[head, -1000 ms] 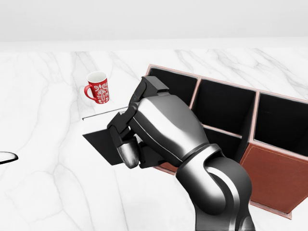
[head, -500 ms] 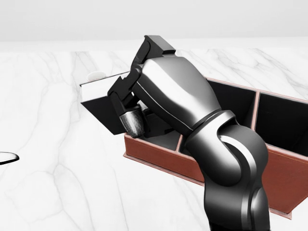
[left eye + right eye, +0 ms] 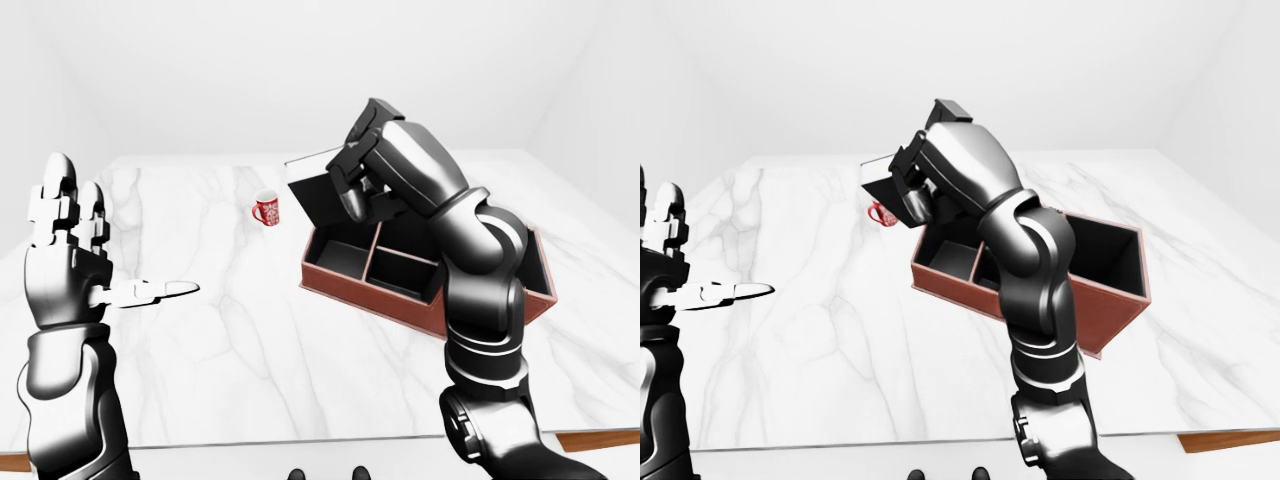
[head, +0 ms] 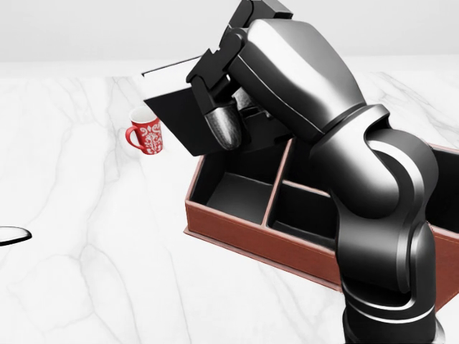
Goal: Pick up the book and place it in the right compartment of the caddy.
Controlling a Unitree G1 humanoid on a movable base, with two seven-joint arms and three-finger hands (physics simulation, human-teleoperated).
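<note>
While closed on book [image 4: 178, 118] | right hand [image 4: 226, 107] above caddy [image 4: 237, 236]

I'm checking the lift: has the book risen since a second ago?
Yes. In the head view the book, held in the right hand, has moved up: it sat below the red mug, and now its top edge is above it.

A bare simulated room: plain white walls [image 3: 200, 70] rise behind a white marble table [image 3: 230, 340], where a red mug [image 3: 266, 209] stands left of a brown caddy [image 3: 400, 300].
</note>
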